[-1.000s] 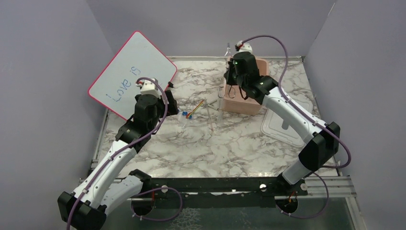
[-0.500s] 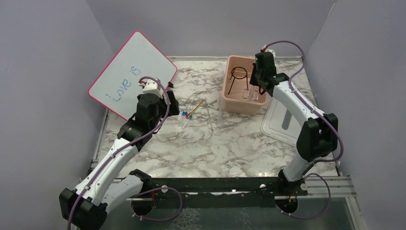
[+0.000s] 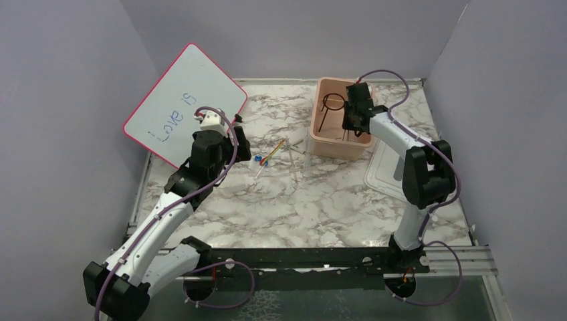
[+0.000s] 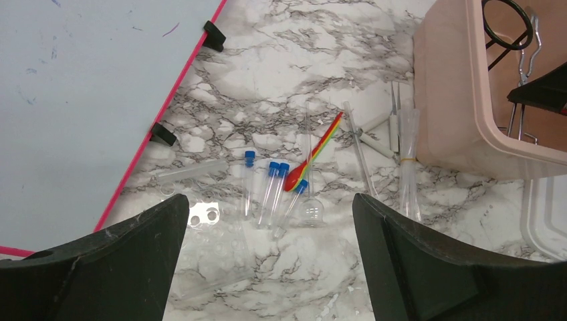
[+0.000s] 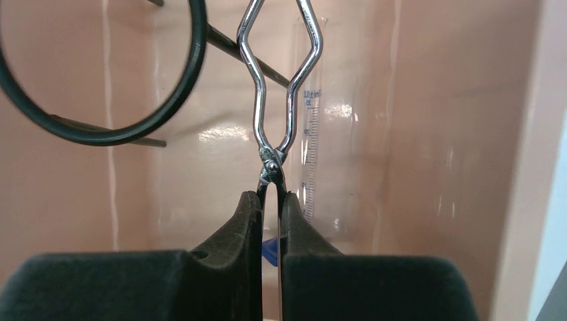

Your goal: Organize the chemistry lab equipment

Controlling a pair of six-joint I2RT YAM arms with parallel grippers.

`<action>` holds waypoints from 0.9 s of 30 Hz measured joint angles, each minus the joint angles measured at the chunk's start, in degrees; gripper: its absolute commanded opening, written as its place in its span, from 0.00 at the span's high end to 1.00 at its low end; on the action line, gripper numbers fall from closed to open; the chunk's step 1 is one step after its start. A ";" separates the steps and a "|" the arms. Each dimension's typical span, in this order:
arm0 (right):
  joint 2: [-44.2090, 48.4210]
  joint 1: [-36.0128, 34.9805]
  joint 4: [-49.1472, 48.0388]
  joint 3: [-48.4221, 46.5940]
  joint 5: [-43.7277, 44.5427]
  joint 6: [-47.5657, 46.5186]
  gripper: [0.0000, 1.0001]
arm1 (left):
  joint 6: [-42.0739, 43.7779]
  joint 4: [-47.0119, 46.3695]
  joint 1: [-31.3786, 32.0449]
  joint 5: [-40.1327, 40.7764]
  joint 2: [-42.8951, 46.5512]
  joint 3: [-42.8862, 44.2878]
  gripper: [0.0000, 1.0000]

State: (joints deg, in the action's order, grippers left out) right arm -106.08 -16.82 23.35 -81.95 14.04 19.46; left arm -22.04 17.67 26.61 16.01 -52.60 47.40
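Metal tongs (image 5: 279, 87) are pinched in my right gripper (image 5: 270, 207). Its two black fingers (image 5: 244, 227) are almost closed, with only the thin tong handles between them. The tongs point away from the wrist camera, and their looped part hangs inside the pink tub (image 3: 332, 148).

From the top camera I can see the right gripper (image 3: 352, 120) reaching over the tub's far right side. The black ring stand (image 3: 332, 103) is in the tub too, on the left side of it. In the right wrist camera the ring (image 5: 134, 114) is just left of the tongs. A clear measuring tube (image 5: 321, 134) with tiny number marks is behind the tongs. I can't tell if the tongs touch the bottom of the tub.

My left gripper (image 4: 269, 200) is wide open and holds nothing. It hangs above the marble table (image 3: 301, 207), beside the whiteboard (image 3: 184, 100). Under it lie little vials (image 4: 274, 184) with blue caps, side by side. A red and yellow rod (image 4: 314, 157) lies slanted just right of them, its low end touching one vial. Some clear tubes (image 4: 408, 160) lie right next to the outside wall of the tub. A white lid (image 3: 394, 174) lies flat on the table, on the right of the tub.
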 measured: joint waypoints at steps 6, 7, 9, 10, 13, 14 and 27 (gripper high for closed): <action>-1.81 0.02 -1.90 2.99 -0.24 0.79 0.94 | 0.00 0.00 0.00 -0.02 -0.09 0.00 0.05; -2.05 0.09 -2.29 3.21 -0.22 0.96 0.93 | 0.00 -0.02 0.00 -0.02 -0.20 0.00 0.05; -2.43 0.17 -2.86 3.48 -0.20 1.31 0.88 | 0.00 -0.02 0.00 -0.07 -0.39 0.00 0.05; -2.49 0.17 -3.02 3.54 -0.17 1.49 0.85 | 0.00 0.00 0.00 -0.07 -0.48 0.00 0.05; -2.60 0.17 -3.41 3.72 -0.15 1.79 0.72 | 0.00 -0.02 0.00 -0.13 -0.81 0.00 0.05; -2.60 0.17 -3.54 3.82 -0.13 1.97 0.67 | 0.00 -0.02 0.00 -0.13 -0.87 0.00 0.05; 8.50 0.17 -1.81 7.17 -0.31 3.48 0.53 | 0.00 -0.02 0.00 -0.79 -1.77 0.00 0.05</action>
State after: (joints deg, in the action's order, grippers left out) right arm -97.58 -16.64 21.54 -74.78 13.74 22.94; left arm -22.04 17.65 26.61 15.22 -54.37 47.40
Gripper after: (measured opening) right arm 0.470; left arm 0.946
